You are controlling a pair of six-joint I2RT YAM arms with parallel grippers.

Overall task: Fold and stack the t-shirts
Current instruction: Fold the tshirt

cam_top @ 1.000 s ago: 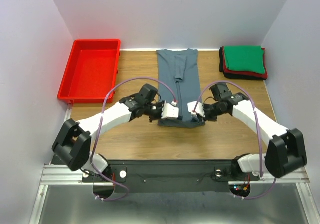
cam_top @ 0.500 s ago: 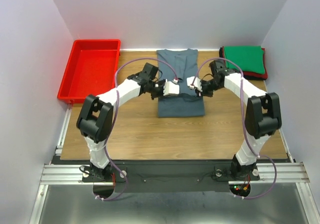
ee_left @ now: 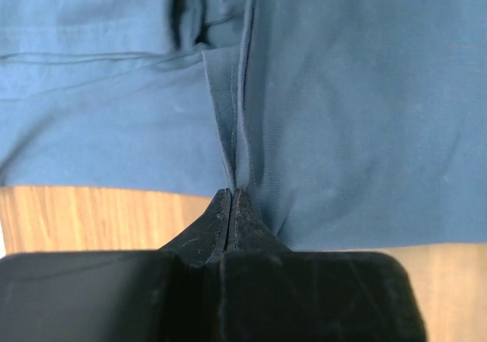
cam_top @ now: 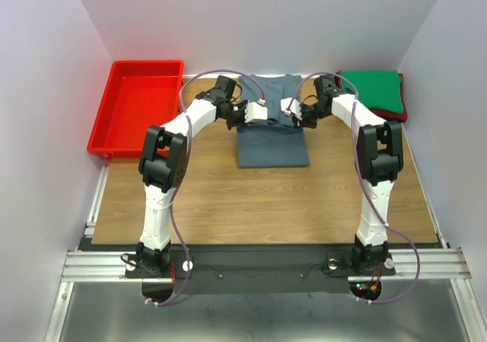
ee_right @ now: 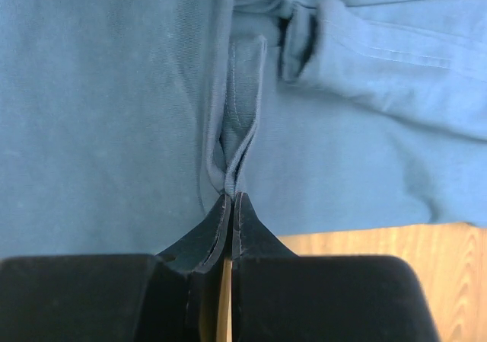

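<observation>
Both arms have reached out from the near table edge toward the far wall, carrying the shirt's near hem with them, so the near part of the cloth now lies doubled.

Top view: left gripper (cam_top: 259, 114) and right gripper (cam_top: 292, 116) sit side by side over the middle of the slate blue-grey t-shirt (cam_top: 272, 148), which is mid-table, between the red tray (cam_top: 141, 106) and the folded stack topped by the green t-shirt (cam_top: 370, 91). A red t-shirt (cam_top: 402, 114) peeks out beneath it.

Left wrist: fingers (ee_left: 221, 214) are clenched on a thin ridge of hem, and only a sliver of it is caught. I judge it may slip out before the fold is laid.

Right wrist: fingers (ee_right: 243, 216) are pinched tight on a small loop of hem. If one side lets go first, or the two travel unevenly, the top layer would land skewed. The tucked sleeve above the pinch looks loose and could spill. The right arm also passes near the stack and might nudge it.

Surface: wood-grain table (cam_top: 228, 197), smooth, so the cloth may drag rather than stay put. Room: plain pale walls (cam_top: 251, 22) on three sides, metal rail (cam_top: 99, 262) at the near edge.
</observation>
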